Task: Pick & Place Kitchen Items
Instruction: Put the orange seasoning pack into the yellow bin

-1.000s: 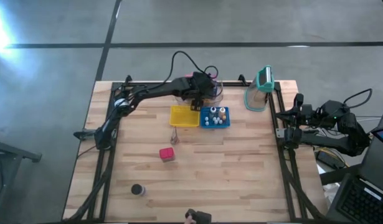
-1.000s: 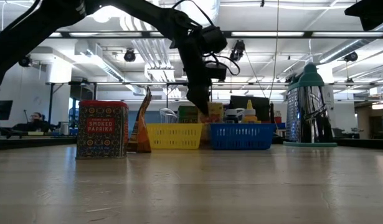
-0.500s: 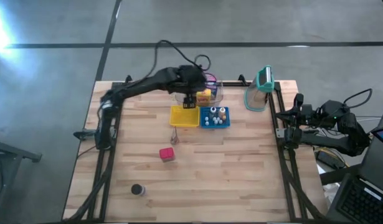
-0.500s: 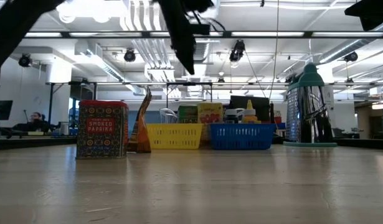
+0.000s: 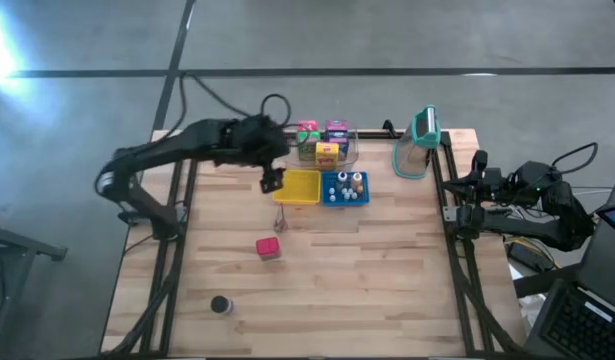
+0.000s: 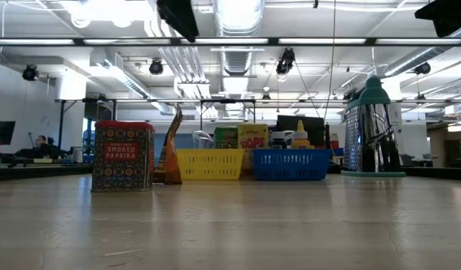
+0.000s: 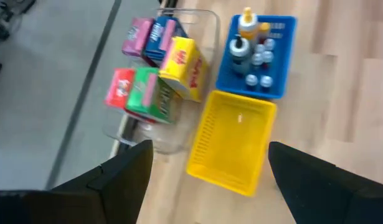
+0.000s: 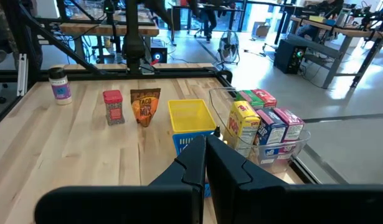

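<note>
The left claw (image 5: 271, 181) has lifted away from the clear tray (image 5: 349, 152) at the surface's far edge and swung toward the left side. It now hangs beside the empty yellow basket (image 5: 298, 187), fingers (image 7: 126, 177) wide, holding nothing. The yellow carton (image 5: 328, 153) it was over now stands in the tray among the other cartons (image 5: 308, 136). That placement looks done. The red paprika tin (image 5: 269, 247) sits mid-surface and the small jar (image 5: 221, 305) near the front-left corner, both unpicked. The right claw (image 5: 461, 193) waits at the right edge, pinched shut.

5 cartons (image 7: 155, 71), 2 baskets (image 7: 231, 144), 1 paprika tin (image 5: 269, 247), 1 taco pouch (image 8: 144, 107), 1 jar (image 5: 221, 305), 1 grater (image 5: 417, 143)
</note>
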`<state>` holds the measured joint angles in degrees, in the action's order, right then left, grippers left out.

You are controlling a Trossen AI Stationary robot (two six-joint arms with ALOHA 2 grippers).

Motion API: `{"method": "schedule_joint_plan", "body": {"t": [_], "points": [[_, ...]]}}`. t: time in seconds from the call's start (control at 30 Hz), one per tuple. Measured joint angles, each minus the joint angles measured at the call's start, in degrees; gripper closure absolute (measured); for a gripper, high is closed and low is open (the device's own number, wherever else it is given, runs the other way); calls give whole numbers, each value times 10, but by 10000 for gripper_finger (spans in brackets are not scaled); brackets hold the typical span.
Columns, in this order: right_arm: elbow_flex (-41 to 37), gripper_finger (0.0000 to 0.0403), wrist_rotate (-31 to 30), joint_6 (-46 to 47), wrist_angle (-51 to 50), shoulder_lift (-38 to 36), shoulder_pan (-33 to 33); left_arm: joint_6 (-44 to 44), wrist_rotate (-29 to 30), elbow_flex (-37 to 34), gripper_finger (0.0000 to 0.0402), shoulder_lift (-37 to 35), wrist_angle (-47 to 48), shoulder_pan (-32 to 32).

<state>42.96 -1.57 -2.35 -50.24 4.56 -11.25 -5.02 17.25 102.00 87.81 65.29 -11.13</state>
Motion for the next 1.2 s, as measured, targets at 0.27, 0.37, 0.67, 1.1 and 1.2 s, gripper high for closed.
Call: {"method": "schedule_joint_plan", "body": {"t": [0.27,0.37,0.67,1.1,1.2], "points": [[0,394,0,0,0,0,0,92,-26,-114,80,-114,-12,49],[0,394,0,0,0,0,0,125,-44,-162,80,-138,-17,50],[0,394,0,0,0,0,0,-19,-71,-266,80,-152,-59,53],[0,394,0,0,0,0,0,-276,-89,-279,79,-37,-83,63],[0,394,0,0,0,0,0,-294,-89,-262,82,-9,-68,68]]}}
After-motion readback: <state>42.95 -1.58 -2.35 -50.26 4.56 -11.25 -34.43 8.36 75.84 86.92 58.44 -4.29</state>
